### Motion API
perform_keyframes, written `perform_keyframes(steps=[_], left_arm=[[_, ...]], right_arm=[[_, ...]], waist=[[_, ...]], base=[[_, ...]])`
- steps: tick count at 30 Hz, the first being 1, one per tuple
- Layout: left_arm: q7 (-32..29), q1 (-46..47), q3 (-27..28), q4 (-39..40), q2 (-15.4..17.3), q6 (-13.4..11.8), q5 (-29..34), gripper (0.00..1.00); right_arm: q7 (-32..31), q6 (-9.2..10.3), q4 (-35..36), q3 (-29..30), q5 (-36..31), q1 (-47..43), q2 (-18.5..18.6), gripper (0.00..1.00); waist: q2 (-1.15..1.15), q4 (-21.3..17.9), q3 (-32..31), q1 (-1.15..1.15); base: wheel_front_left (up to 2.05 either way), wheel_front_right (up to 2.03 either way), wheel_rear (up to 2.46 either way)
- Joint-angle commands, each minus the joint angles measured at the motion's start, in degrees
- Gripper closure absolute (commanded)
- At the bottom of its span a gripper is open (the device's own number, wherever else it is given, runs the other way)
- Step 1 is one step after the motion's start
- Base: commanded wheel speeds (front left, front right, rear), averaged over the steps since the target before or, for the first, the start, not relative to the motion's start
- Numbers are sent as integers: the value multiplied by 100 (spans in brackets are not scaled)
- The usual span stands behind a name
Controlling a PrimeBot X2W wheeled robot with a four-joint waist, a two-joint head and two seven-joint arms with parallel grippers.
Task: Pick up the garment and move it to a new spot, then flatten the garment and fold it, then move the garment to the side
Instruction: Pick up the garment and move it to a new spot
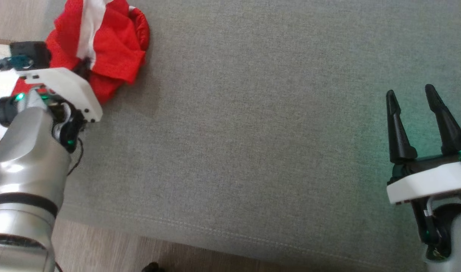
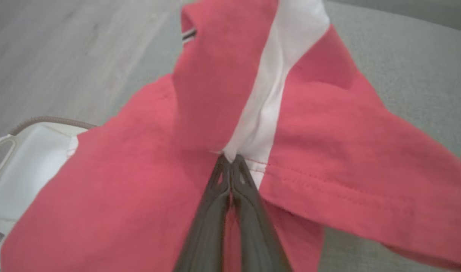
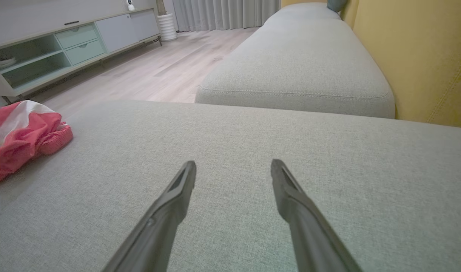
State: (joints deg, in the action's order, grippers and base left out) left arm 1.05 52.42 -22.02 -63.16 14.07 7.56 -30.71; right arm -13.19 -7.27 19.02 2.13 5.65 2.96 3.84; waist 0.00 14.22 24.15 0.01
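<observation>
At the far left corner of a grey woven-fabric sofa seat (image 1: 253, 132), a crumpled red jersey garment with a broad white stripe (image 1: 105, 49) lies bunched near the seat's edge, part of it spilling over a white object with a brownish rim (image 2: 34, 158) whose nature cannot be told. The robot's left arm, silver with a white wrist housing (image 1: 60, 90), reaches up that side of the head view and meets the cloth. Seen from its own wrist, the left gripper (image 2: 230, 160) has its two dark fingers pressed together, pinching the garment just where the white stripe meets a stitched red hem; folds of red fabric rise around the tips and drape to either side. Pale wooden floor (image 1: 102, 245) shows beyond the seat's stitched front seam.

The wide middle of the seat is bare grey fabric.

Well to the right, the right gripper (image 1: 410, 90) hangs above the seat with its long dark fingers spread wide and holding nothing, far apart from the garment. From the right wrist, the red bundle sits at the far left edge of the seat, a low sideboard with pale green drawers (image 3: 64, 49) stands across the floor, a second grey cushion (image 3: 298, 64) lies ahead, and a yellow upholstered back (image 3: 415, 56) rises along the right.
</observation>
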Motion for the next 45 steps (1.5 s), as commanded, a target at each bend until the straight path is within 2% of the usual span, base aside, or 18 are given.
perform_keyframes(steps=[1, 5, 9, 18, 19, 26, 29, 33, 40, 45], left_arm=[[375, 271, 71, 71, 430, -9, 123, 100], [1164, 295, 73, 68, 494, -184, 254, 100], [1382, 157, 162, 525, 612, -460, 408, 100], [1393, -1282, 655, 3295, 870, -1054, 875, 100], [1393, -1282, 655, 3295, 870, -1054, 875, 100], [1264, -2604, 506, 5078, 761, -1393, 929, 100], [1102, -2936, 285, 5581, 595, -1418, 891, 100], [957, -3016, -83, 5756, 267, -1340, 847, 100], [933, -2725, -848, 5376, -482, -1013, 856, 100], [940, -2488, -1250, 5088, -834, -843, 877, 100]], right_arm=[[39, -22, 203, -118, 64, 60, -6, 0], [125, -22, 166, -94, 112, 15, -32, 0], [235, -22, 92, -67, 195, -74, -60, 0], [486, -22, -129, -68, 447, -351, -92, 0], [486, -22, -129, -68, 447, -351, -92, 0], [648, -22, -215, -63, 713, -546, -95, 0], [677, -22, -195, -90, 764, -557, -95, 0], [711, -22, -200, -150, 838, -549, -95, 0], [866, -22, -303, -278, 996, -497, -96, 0], [1010, -22, -393, -327, 1101, -441, -96, 0]], waist=[[0, 21, -72, -1], [0, 61, -297, -1], [0, 94, -627, -1], [0, -101, -1385, -1], [0, -101, -1385, -1], [0, -668, -1656, -1], [0, -1031, -1619, -1], [0, -1553, -1508, -1], [0, -2418, -1219, -1], [0, -2881, -945, -1]], base=[[0, 0, 0], [0, 0, 0], [0, 0, 0], [0, 0, 0], [0, 0, 0], [0, 0, 0], [0, 0, 0], [0, 0, 0], [0, 0, 0], [0, 0, 0]])
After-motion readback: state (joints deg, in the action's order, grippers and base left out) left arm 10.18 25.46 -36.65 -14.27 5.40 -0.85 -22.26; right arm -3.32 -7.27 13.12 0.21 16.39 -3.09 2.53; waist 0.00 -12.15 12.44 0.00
